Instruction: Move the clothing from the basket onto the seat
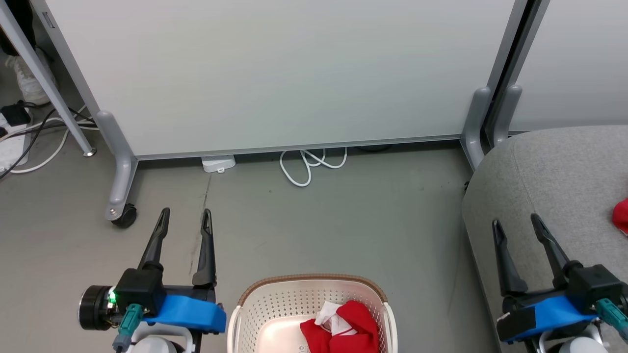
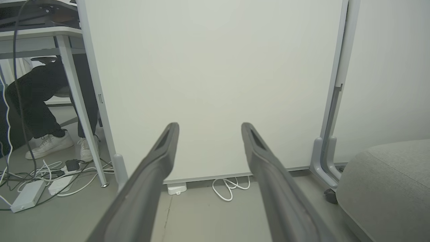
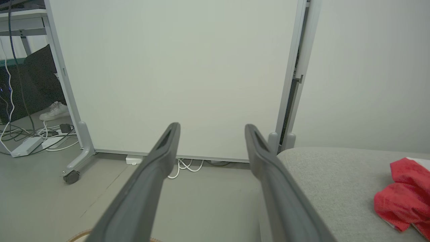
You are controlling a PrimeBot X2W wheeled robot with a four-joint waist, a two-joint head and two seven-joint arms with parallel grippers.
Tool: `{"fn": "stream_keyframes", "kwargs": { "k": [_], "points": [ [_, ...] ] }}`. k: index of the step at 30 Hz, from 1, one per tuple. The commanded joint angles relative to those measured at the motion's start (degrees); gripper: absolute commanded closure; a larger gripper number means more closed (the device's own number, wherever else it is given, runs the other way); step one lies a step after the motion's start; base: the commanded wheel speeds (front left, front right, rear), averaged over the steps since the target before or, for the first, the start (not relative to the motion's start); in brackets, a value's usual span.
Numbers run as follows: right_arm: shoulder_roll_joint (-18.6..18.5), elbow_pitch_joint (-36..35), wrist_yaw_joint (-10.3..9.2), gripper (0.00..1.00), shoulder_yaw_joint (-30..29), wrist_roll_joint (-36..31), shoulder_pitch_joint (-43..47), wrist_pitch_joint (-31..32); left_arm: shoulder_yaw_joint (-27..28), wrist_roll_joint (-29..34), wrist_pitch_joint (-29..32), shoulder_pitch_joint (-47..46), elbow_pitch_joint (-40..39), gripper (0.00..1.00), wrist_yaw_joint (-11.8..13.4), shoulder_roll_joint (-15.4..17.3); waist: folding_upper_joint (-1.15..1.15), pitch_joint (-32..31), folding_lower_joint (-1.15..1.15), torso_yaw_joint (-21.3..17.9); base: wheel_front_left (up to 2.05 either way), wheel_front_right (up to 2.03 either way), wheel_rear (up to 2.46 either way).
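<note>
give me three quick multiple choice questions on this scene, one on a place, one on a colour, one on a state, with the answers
1. Where is the basket?
A) on a desk
B) on the floor before the robot
C) on a shelf

2. What colour is the clothing in the basket?
A) red with some white
B) blue
C) green

3. How is the left gripper?
A) shut on clothing
B) shut on the basket rim
C) open, holding nothing

Answers:
1 B, it stands on the grey floor, left of the seat in the head view.
2 A, red fabric with a white part lies inside it.
3 C, its jaws stand apart over bare floor.
</note>
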Motion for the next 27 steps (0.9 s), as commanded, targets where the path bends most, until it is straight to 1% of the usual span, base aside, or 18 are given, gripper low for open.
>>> {"fn": "stream_keyframes", "kwargs": {
  "k": [1, 13, 27],
  "points": [
    [0.15, 0.02, 0.01, 0.0, -0.3, -0.05, 0.89, -0.22, 0.37, 0.28, -0.15, 0.35, -0.02, 0.0, -0.2, -0.2, 0.0, -0.08, 0.01, 0.01, 0.0, 0.0, 0.0],
    [2.03, 1.23, 0.01, 0.0, -1.88, 0.48, 4.85, -0.22, -0.02, 1.44, -0.15, 2.23, 1.53, 0.0, -2.22, -1.26, 0.0, -0.71, 0.01, 0.26, 0.0, 0.0, 0.0],
    [2.89, 1.92, 0.01, 0.0, -2.29, 0.33, 4.72, -0.22, 0.17, 1.94, -0.15, 2.02, 2.61, 0.0, -3.02, -1.65, 0.0, -0.63, 0.01, 0.1, 0.0, 0.0, 0.0]
  ]
}}
